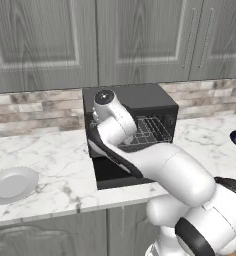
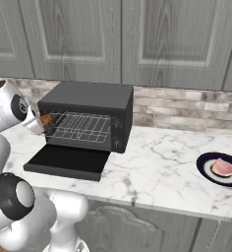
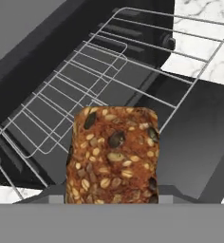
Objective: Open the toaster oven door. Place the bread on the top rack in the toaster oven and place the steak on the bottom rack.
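From the hand view, my gripper [image 3: 113,201] is clamped on the bread [image 3: 113,154], a chunky dark-brown seeded piece with paler oat flecks. It stands up from between the jaws, its long axis running straight away from the hand toward the oven mouth.

Just beyond the bread's far end lies the top rack [image 3: 147,71], a silver wire grid shelf drawn partly out of the cavity. Its near edge sits just ahead of the loaf. I can't tell whether the bread is already over the wires or a shade short of them. In the right base view the bread [image 2: 45,120] is a small brown spot at the left front corner of that rack [image 2: 81,126], beside the black box-shaped toaster oven [image 2: 88,98].

The toaster oven door [image 2: 66,162], a flat black panel, lies folded down flat in front, so that step looks done. The bottom rack I can't separate clearly from here.

The pinkish steak [image 2: 221,168] waits on a dark blue plate [image 2: 206,172] well off to the right. I judge that the next move is forward along the bread's own axis and onto the wires.
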Robot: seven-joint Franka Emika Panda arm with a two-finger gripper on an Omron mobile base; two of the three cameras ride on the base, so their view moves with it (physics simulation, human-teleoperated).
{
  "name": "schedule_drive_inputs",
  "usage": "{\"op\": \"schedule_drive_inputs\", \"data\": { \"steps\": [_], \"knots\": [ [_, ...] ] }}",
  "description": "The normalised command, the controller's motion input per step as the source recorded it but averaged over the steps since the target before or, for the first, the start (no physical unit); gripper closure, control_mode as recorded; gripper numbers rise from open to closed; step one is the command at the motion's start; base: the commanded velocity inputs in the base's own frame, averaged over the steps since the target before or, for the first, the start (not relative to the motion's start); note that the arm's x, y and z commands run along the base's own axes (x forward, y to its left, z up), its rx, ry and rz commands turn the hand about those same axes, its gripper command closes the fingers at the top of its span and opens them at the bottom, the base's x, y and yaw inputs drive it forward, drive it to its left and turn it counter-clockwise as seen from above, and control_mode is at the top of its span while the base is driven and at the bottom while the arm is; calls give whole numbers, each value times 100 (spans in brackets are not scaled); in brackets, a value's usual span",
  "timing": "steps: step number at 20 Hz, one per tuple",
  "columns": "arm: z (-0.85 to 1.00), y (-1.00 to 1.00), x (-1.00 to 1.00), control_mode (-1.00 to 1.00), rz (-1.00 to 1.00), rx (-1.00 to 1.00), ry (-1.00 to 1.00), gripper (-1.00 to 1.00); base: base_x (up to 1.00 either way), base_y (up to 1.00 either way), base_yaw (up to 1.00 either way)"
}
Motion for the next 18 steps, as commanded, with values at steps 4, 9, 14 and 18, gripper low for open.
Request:
{"op": "schedule_drive_inputs", "data": {
  "steps": [4,9,14,18],
  "knots": [
    [-3,-26,57,-100,-10,8,0,100,0,0,0],
    [-16,-16,29,-100,-12,8,1,100,0,0,0],
    [-38,-7,35,-100,-12,8,0,100,0,0,0],
    [-20,-2,39,-100,-8,9,0,100,0,0,0]
  ]
}}
